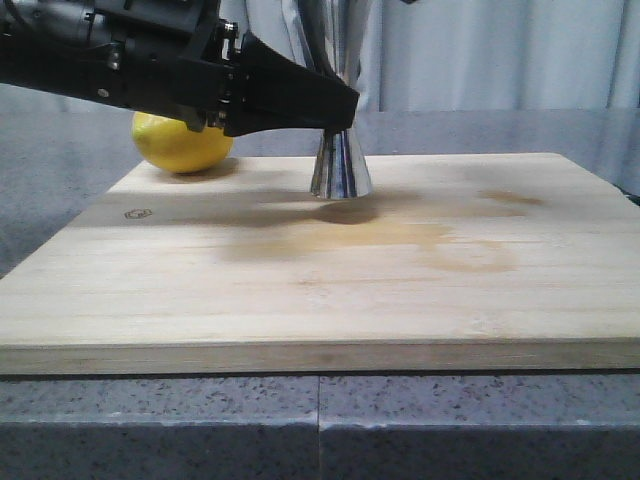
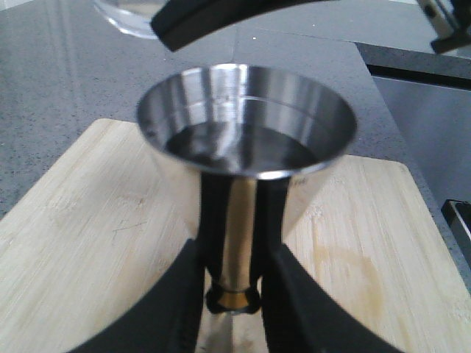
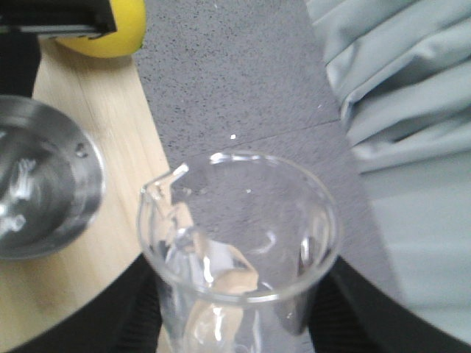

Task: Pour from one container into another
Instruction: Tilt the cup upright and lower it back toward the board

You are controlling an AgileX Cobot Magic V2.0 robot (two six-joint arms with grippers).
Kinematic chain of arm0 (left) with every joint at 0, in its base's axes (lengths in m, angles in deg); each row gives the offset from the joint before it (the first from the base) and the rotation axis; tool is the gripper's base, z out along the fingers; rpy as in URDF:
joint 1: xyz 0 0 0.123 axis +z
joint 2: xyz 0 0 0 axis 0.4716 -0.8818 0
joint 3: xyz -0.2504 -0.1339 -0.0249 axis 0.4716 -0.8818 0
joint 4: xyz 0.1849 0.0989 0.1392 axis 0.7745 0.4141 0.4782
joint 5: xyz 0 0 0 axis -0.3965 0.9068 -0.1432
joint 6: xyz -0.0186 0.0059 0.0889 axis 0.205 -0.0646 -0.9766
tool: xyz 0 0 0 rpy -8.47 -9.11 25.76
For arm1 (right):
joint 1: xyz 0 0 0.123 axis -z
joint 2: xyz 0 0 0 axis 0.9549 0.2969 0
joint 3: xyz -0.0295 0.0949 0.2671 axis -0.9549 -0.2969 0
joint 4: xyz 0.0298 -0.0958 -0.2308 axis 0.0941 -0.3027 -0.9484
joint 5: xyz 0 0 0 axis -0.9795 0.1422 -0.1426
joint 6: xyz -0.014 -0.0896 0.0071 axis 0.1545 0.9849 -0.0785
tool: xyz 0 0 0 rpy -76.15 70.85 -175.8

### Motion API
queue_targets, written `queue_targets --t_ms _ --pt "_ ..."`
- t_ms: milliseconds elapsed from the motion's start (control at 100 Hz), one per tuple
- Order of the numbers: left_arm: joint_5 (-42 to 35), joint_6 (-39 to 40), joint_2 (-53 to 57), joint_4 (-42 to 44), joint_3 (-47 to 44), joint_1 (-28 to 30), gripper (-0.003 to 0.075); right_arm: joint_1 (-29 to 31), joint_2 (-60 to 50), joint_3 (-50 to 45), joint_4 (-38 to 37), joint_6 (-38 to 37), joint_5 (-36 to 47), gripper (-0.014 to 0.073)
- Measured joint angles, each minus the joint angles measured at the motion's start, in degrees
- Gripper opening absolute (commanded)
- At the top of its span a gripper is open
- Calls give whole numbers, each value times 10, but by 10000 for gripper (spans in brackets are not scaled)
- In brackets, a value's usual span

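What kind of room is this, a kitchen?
Probably a kitchen or bar counter set up for a test: a wooden board on speckled stone, a lemon, and a steel jigger holding liquid.

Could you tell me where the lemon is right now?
In the front view, the lemon sits at the board's far left corner, behind the left tool and left of the jigger.

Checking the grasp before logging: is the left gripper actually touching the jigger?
Touching. In the left wrist view the left gripper has both fingers pressed against the jigger at its gold-banded waist, no gap on either side.
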Motion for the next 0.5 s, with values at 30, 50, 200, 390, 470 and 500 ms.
queue_targets --t_ms 30,50,200,390,470,500 --pt "0 0 0 0 0 0 156 9 -2 0 26 0 1 250" --pt "0 0 0 0 0 0 156 17 -3 0 41 0 1 250" --pt "0 0 0 0 0 0 156 72 -35 -18 139 -1 25 250" --pt "0 0 0 0 0 0 156 126 -101 -104 234 -1 100 250" --pt "0 0 0 0 0 0 156 136 -125 -150 270 -2 131 250" --pt "0 0 0 0 0 0 156 137 -132 -166 283 -3 147 250"
